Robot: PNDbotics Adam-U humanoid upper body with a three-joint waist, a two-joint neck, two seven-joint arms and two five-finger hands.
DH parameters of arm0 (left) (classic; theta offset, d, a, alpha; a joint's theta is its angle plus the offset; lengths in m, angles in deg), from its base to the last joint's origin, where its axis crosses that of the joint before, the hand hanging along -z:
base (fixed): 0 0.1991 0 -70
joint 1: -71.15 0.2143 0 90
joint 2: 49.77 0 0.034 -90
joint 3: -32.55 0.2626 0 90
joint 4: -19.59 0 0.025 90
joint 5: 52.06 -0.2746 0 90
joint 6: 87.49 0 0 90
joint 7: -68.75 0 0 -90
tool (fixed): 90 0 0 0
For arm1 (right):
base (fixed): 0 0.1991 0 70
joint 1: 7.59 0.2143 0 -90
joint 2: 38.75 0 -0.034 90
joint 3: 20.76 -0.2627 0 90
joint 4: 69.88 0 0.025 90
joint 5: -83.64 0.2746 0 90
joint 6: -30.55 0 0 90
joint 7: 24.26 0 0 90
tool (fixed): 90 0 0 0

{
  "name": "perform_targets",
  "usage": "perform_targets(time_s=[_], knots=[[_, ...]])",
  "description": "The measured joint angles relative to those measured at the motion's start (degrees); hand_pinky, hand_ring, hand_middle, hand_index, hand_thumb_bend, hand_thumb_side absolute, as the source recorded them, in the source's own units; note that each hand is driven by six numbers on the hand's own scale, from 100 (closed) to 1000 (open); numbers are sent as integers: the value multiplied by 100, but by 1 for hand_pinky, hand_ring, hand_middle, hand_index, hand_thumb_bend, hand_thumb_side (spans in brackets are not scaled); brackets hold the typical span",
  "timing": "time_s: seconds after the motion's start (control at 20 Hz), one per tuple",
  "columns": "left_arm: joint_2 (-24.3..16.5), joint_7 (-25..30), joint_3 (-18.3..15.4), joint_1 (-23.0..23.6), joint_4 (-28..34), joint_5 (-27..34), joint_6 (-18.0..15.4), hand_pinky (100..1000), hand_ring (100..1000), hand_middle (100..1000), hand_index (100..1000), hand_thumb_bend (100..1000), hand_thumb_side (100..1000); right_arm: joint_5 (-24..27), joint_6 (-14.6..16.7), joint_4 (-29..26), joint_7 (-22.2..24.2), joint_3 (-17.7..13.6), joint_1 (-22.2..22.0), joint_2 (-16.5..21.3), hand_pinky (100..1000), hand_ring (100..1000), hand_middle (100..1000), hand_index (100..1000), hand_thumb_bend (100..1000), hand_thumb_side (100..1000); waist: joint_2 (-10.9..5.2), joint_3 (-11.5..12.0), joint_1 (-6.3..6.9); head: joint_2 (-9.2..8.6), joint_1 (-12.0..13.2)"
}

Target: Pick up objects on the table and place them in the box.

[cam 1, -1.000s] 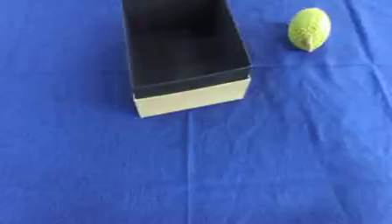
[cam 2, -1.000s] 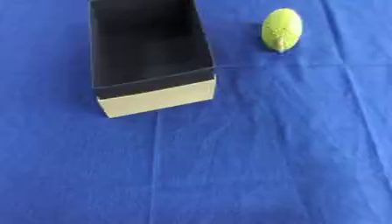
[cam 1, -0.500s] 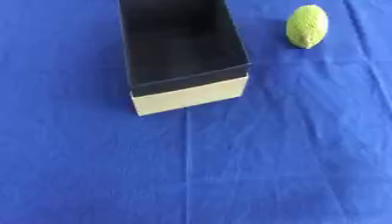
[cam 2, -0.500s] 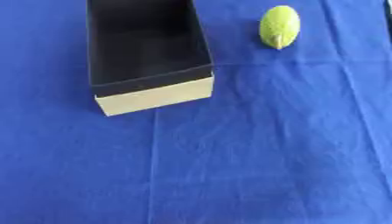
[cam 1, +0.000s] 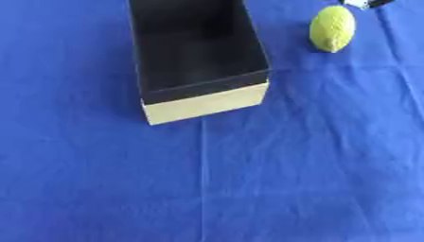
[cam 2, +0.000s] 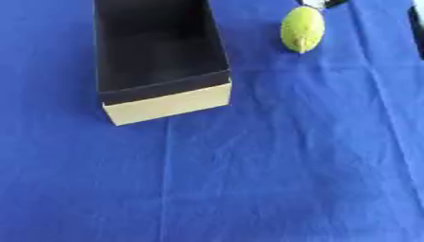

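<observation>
Open black-lined cardboard box (cam 1: 198, 61) sits far left on blue cloth (cam 1: 248, 179); 1 yellow-green textured oval object (cam 1: 332, 28) just right, awaiting pickup. Black-and-white tip at far edge (cam 1: 361, 3), possibly the right hand; fingers' state can't be told.

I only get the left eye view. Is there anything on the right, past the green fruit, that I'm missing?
Observer: Yes. In the right eye view a dark strip runs along the right edge, beyond the green fruit. I can't tell what it is.
Operator: There's a black and white bit at the top of my picture. Is it touching the fruit?
Observer: It is probably the tip of the right hand. In the right eye view it sits straight over the fruit's far end, with no blue cloth showing between them. I can't tell whether they really touch.
</observation>
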Motion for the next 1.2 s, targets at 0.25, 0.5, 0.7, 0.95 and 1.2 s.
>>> perform_targets(time_s=[0.25, 0.5, 0.7, 0.95, 1.2], knots=[[0, 0, 0, 0, 0, 0, 1, 462, 754, 686, 686, 877, 818, 31, -120, 41, 120, 20, 0, 1, 869, 905, 900, 965, 209, 248, 0, 4, 0, -7, 14], [0, 0, 0, 0, 0, 0, 1, 461, 754, 687, 685, 877, 817, 32, -179, 79, 179, 21, 0, 2, 872, 910, 899, 960, 302, 100, 0, 6, -1, -52, 34], [0, 0, 1, 1, 0, 0, 1, 461, 755, 687, 685, 877, 817, 24, -215, 194, 215, 10, -21, 3, 883, 917, 890, 960, 353, 100, 0, 7, -1, -68, 36], [0, 0, 1, 1, 0, 0, 1, 460, 755, 687, 684, 878, 816, -12, -263, 535, 263, -53, -112, 2, 890, 919, 876, 961, 373, 100, 0, 20, -1, -104, 36], [0, -1, 2, 1, 0, 0, 4, 459, 755, 688, 683, 878, 815, -182, -276, 895, 276, -118, -155, -3, 887, 916, 877, 989, 381, 100, 0, 29, -1, -105, 33]])
